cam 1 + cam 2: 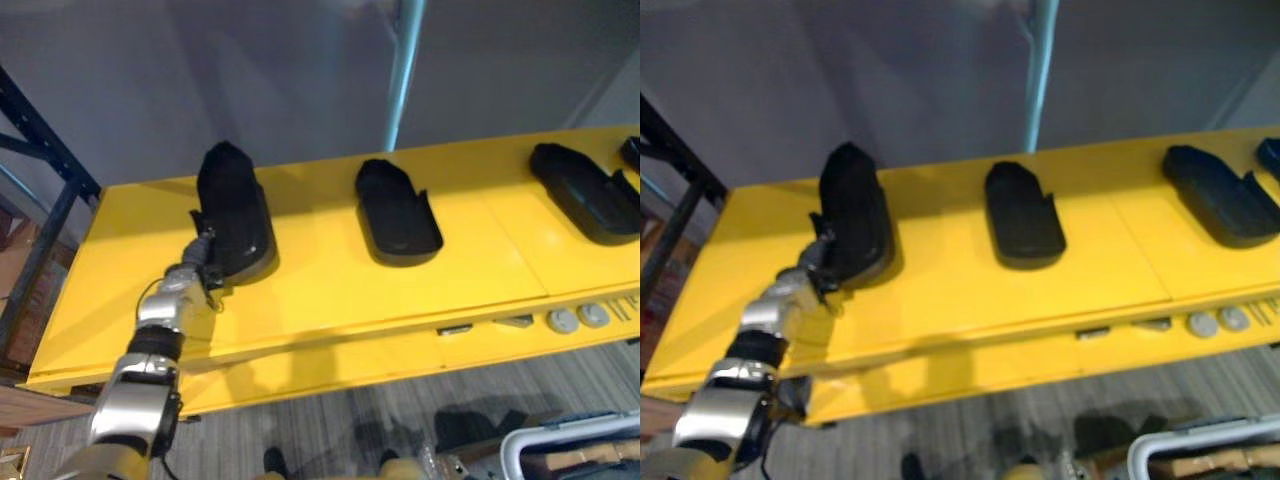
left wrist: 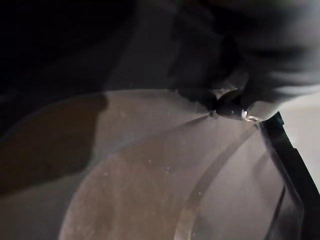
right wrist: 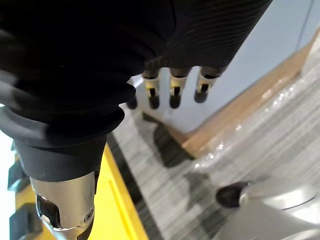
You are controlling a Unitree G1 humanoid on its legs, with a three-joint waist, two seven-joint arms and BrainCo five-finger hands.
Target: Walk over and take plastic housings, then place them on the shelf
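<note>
Several black plastic housings lie on the yellow shelf [image 1: 330, 290]. My left hand [image 1: 203, 252] reaches up from the lower left to the near end of the leftmost housing [image 1: 232, 205], which it holds just above the shelf. Its fingers are curled on that housing's near left edge. In the left wrist view the housing's dark surface [image 2: 150, 175] is very close, with a fingertip [image 2: 229, 105] against it. A second housing [image 1: 397, 212] lies mid-shelf and a third [image 1: 585, 190] at the right. My right hand [image 3: 172, 92] hangs beside the shelf, fingers relaxed and holding nothing.
A dark rack upright [image 1: 45, 215] stands at the shelf's left end and a pale pole [image 1: 405, 70] rises behind it. Two grey discs [image 1: 577, 318] sit on the shelf's front ledge. A white cart frame [image 1: 560, 440] stands on the grey floor at lower right.
</note>
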